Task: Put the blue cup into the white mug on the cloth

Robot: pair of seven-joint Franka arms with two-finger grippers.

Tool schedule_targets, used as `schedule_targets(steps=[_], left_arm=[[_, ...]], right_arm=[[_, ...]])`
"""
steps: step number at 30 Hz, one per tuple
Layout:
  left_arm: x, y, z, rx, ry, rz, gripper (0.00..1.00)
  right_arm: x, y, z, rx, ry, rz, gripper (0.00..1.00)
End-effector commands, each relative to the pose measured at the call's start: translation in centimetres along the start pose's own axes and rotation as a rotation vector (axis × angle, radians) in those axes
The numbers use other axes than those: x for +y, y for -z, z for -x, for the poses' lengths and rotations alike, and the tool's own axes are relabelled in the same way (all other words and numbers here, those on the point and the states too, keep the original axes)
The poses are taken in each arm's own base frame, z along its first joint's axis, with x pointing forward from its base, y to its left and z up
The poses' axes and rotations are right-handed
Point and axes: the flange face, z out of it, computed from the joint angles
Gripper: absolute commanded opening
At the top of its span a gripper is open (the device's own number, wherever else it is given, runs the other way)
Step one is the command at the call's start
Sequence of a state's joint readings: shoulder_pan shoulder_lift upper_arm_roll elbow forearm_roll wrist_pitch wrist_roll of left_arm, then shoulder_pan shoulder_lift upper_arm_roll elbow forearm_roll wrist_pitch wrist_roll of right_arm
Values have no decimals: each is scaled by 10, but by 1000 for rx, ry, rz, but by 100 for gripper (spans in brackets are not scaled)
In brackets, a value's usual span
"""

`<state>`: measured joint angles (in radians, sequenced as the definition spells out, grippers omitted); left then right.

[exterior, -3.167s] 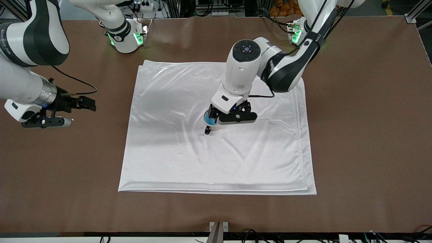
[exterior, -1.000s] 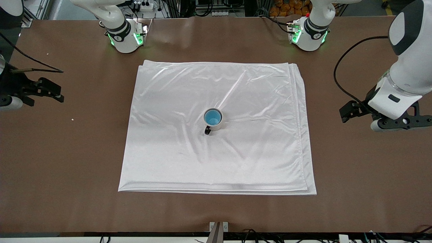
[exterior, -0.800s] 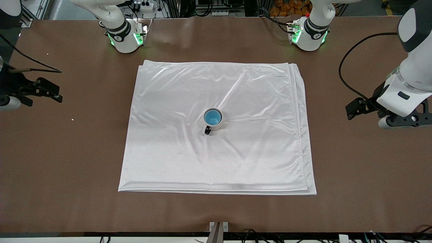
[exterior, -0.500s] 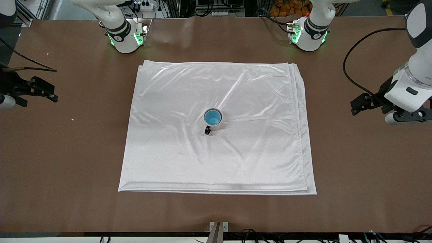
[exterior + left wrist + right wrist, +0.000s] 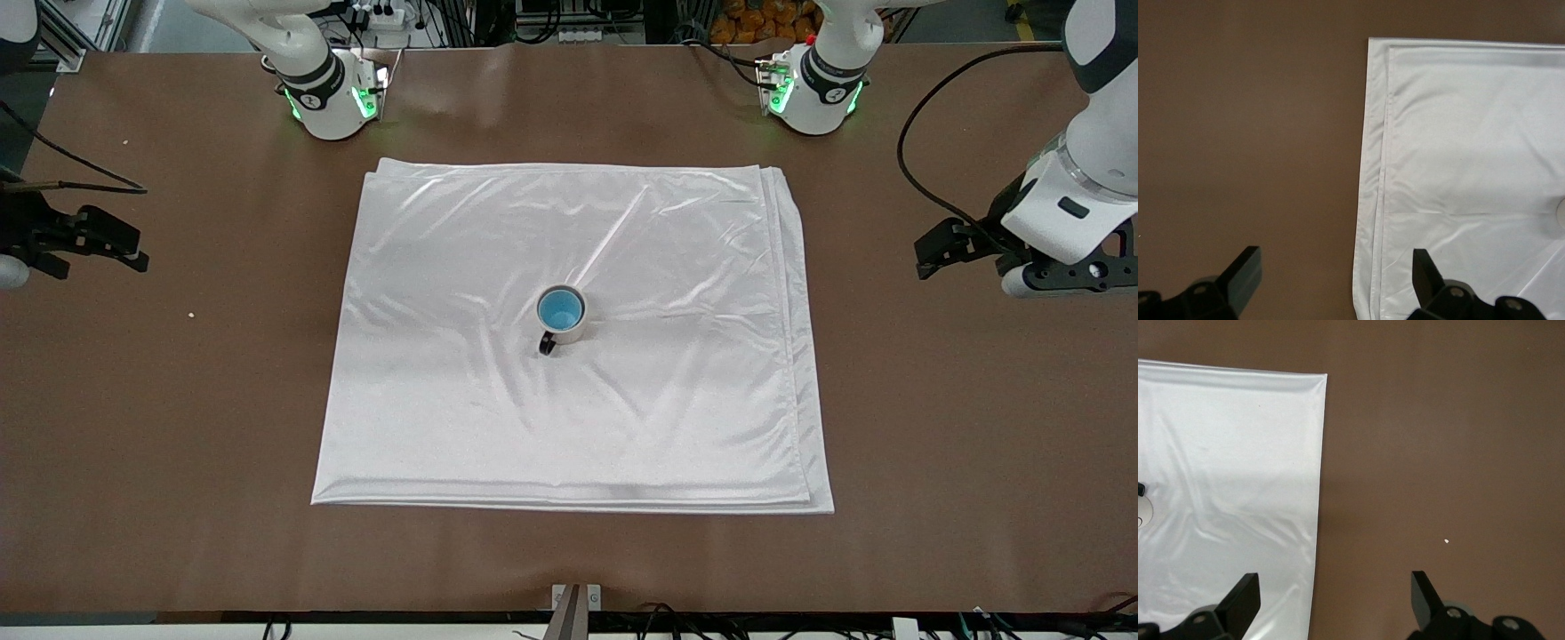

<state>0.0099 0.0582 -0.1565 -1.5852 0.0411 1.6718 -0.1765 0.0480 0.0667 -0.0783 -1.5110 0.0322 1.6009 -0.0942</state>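
Inside white mug point(image 5: 564, 322): blue cup point(image 5: 560, 309), both jaws well apart.

A broad brown table point(image 5: 178, 427) fills nearly everything, its matte top evenly lit with a soft pale sheen toward 12 o'clock. A tiny white crumb point(image 5: 190, 315) lies on it at about 9 o'clock. Past the table's edge at 12 o'clock stand metal frame rails point(image 5: 1095, 36), a power strip point(image 5: 378, 14) and tangled dark cables point(image 5: 569, 22). At 6 o'clock a small metal bracket point(image 5: 575, 597) sits on the edge, with more cables under it.
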Motion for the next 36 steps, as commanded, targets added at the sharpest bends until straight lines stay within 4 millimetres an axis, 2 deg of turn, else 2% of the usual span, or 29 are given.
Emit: schedule_targets(steps=[1,6,11,25,36], left_arm=[[-6,2,13,-21,-5,21,100],[-9,4,12,-16,0,21,100],[-14,5,12,-15,8,21,100],[-17,10,13,-12,6,14,100],[-17,12,14,-14,8,14,100]], right_arm=[[2,6,3,1,-34,5,100],[3,5,3,-4,-45,5,100],[4,4,5,-17,-128,3,100],[6,5,4,-9,-49,34,100],[7,6,3,-5,-54,43,100]])
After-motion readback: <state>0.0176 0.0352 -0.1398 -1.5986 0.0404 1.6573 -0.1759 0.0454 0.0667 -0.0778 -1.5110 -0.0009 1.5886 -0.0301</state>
